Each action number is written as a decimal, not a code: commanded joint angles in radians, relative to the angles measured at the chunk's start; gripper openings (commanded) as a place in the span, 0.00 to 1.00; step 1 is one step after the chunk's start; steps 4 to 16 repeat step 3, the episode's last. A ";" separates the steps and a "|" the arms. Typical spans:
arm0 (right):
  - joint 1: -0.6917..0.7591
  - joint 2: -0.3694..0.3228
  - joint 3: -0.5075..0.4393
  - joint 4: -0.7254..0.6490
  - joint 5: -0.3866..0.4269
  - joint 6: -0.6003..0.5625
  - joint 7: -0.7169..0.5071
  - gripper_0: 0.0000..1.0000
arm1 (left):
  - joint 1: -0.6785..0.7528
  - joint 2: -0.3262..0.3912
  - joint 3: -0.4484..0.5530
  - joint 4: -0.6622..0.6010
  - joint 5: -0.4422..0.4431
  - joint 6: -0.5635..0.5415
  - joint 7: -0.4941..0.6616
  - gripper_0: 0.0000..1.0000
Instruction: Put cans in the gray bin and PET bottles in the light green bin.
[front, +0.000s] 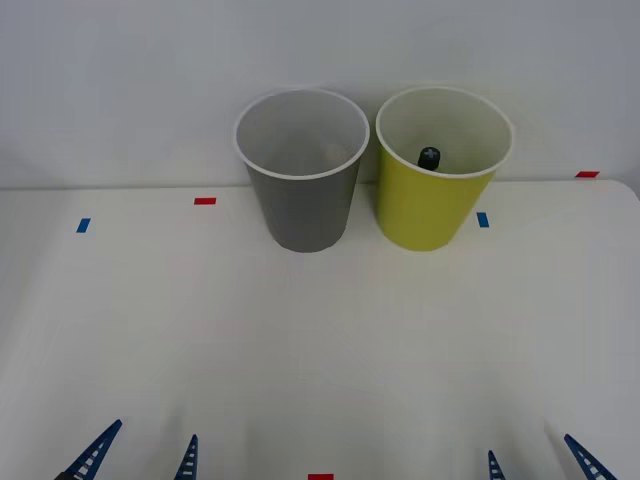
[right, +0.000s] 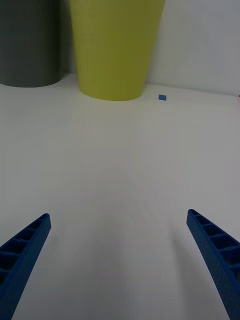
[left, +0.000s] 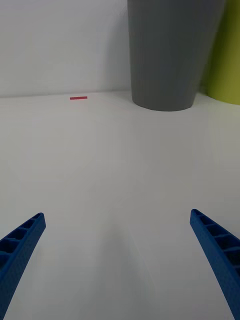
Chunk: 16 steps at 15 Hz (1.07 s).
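The gray bin (front: 303, 190) and the light green bin (front: 432, 190) stand side by side at the back of the white table, gray on the left. A black screw cap of a PET bottle (front: 428, 157) pokes up inside the light green bin. A pale shape lies inside the gray bin; I cannot tell what it is. My left gripper (front: 140, 458) is open at the front left edge, empty. At the front right, my right gripper (front: 540, 460) is open too, empty. The gray bin (left: 172, 50) fills the left wrist view's far side, the light green bin (right: 116, 45) the right wrist view's.
Small red tape marks (front: 205, 201) and blue tape marks (front: 483, 219) dot the white table (front: 320, 340). A white wall rises right behind the bins. The table's right edge curves away near the back right corner.
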 joint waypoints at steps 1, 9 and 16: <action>0.000 0.000 0.000 0.000 0.000 0.000 0.000 0.95 | 0.000 0.000 0.000 0.000 0.000 0.000 0.000 1.00; 0.000 0.000 0.000 0.000 0.000 0.000 0.000 0.95 | 0.000 0.000 0.000 0.000 0.000 0.000 0.000 1.00; 0.000 0.000 0.000 0.000 0.000 0.000 0.000 0.95 | 0.000 0.000 0.000 0.000 0.000 0.000 0.000 1.00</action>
